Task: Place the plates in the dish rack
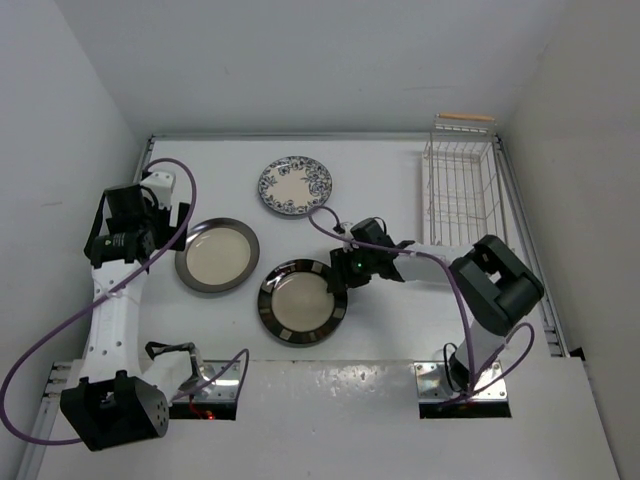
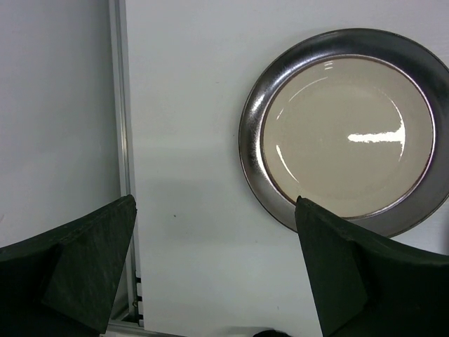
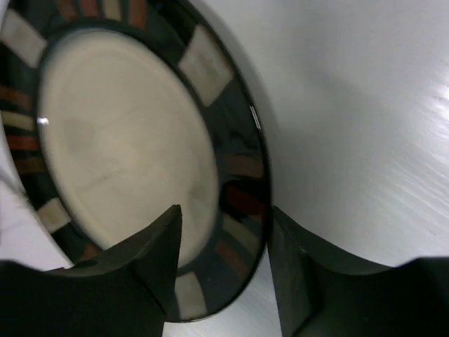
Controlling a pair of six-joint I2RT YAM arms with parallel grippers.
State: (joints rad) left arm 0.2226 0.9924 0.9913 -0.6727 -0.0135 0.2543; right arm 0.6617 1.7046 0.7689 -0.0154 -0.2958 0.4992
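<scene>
Three plates lay flat on the white table, none of them in the dish rack, which sat well apart at the far right corner, a wooden handle at its far end.

Front and centre was the checked-rim plate, and the right gripper was on it! Its arm rose from the base at the near edge, folded at a high elbow on the right and reached leftward and low, with the wrist tipped down at the plate's far-right edge. From the wrist camera, the fingers straddled the rim, one over the cream well and the other outside it. The jaws stood at a middling gap. Whether they actually pinched the rim I could not tell, the view being so close and dark.

Just left of it, the grey-brown-rim plate lay untouched. Near its left side hung the left gripper, jaws spread wide and holding nothing, above bare table between that plate and the side rail. That arm ran up the left edge from its base, wrist bent to look downward. Farther back, the blue floral plate lay alone.
</scene>
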